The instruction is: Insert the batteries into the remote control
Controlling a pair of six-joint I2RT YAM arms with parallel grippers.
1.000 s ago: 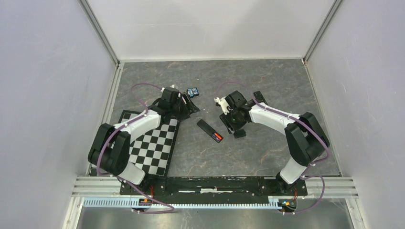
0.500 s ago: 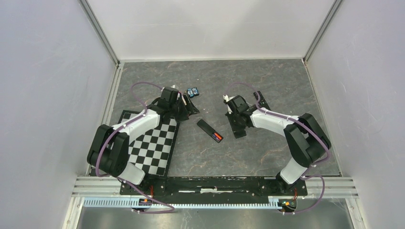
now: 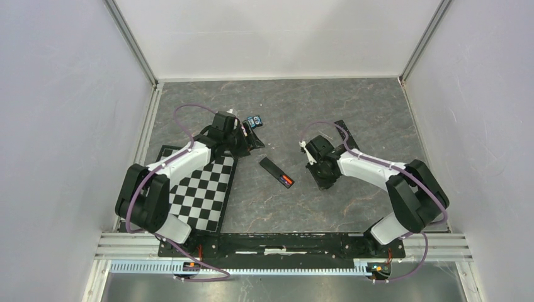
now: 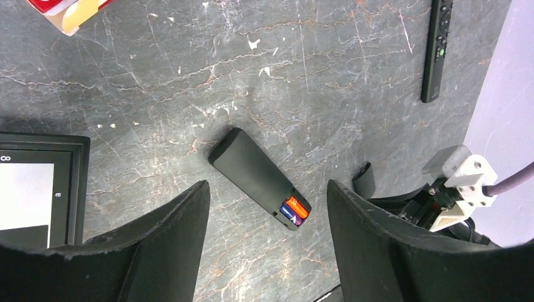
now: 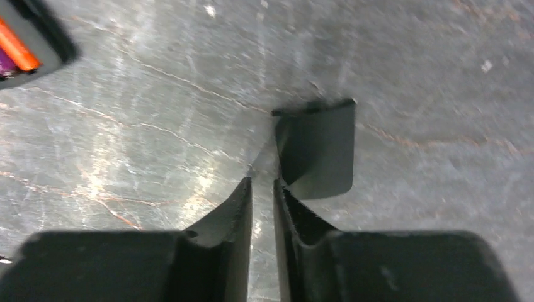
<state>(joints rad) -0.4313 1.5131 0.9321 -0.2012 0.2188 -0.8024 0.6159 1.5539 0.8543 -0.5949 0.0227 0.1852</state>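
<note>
Matt black plastic remote (image 4: 252, 171) lies on veined, stone-look table (image 4: 189, 75).

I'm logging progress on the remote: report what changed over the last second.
The right gripper drew back and toward its own side, and its fingers closed, apparently on nothing; a black cover lies at their tips. The left gripper stayed open above the remote, batteries still in its bay.

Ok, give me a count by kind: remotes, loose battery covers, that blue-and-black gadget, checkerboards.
Remotes: 2, the open remote and the slim remote
Loose battery cover: 1
Blue-and-black gadget: 1
Checkerboard: 1
Total: 5
</note>
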